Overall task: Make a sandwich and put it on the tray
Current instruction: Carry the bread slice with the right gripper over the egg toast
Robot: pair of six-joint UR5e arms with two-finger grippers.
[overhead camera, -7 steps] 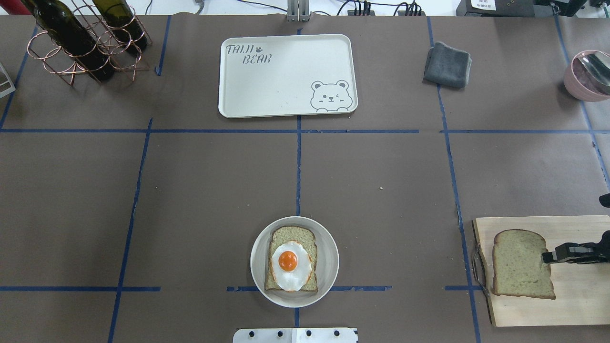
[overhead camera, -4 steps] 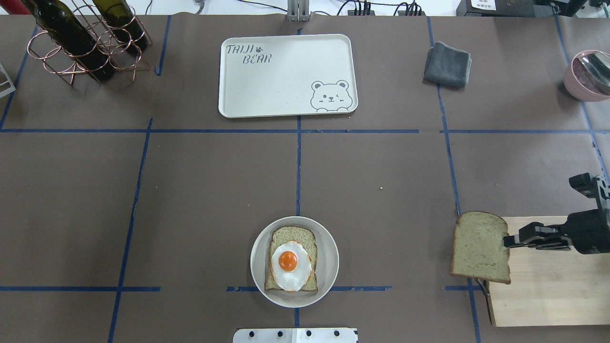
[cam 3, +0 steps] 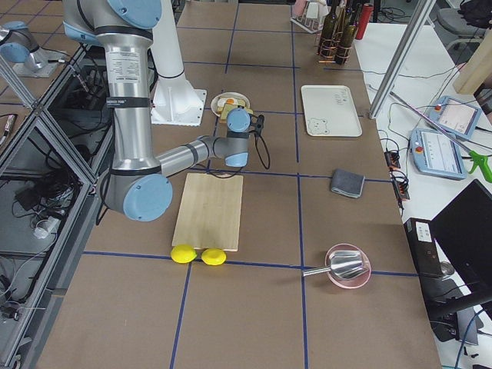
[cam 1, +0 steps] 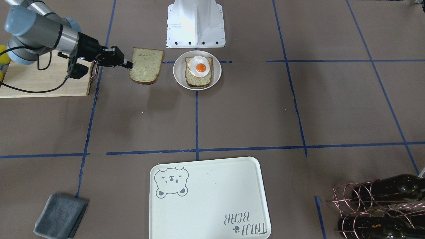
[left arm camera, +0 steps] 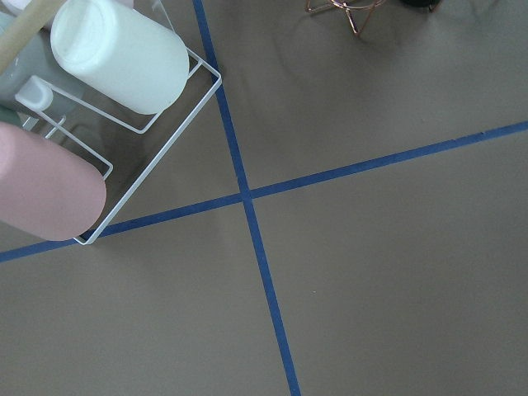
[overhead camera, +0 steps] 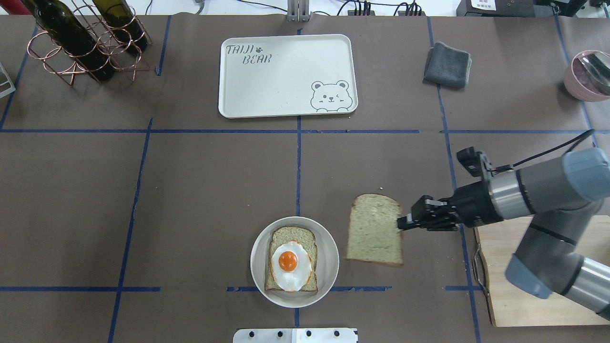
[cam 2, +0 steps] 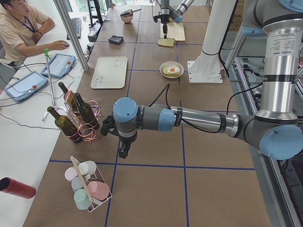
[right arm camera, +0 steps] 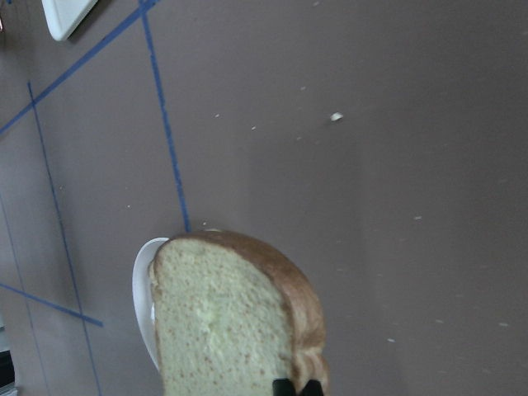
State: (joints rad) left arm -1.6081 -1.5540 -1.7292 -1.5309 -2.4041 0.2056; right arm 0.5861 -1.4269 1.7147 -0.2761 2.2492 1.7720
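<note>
A round white plate (overhead camera: 326,247) near the table's front centre holds one bread slice (overhead camera: 293,236) with a fried egg (overhead camera: 289,265) on top. My right gripper (overhead camera: 401,223) is shut on the edge of a second bread slice (overhead camera: 374,229) and holds it in the air just right of the plate; it also shows in the front view (cam 1: 145,65) and the right wrist view (right arm camera: 223,322). The cream bear tray (overhead camera: 287,75) lies empty at the back centre. My left gripper (cam 2: 123,150) shows only in the left side view, by the bottle rack; it is open.
A wooden cutting board (overhead camera: 505,305) lies at the front right under my right arm. A grey cloth (overhead camera: 447,65) and a pink bowl (overhead camera: 579,85) are at the back right. A copper rack with wine bottles (overhead camera: 81,40) stands at the back left. A wire basket of cups (left arm camera: 99,124) is by my left wrist.
My right gripper has lifted the bread slice off the cutting board and carried it left, to just beside the plate. The plate, egg and tray have not moved.
</note>
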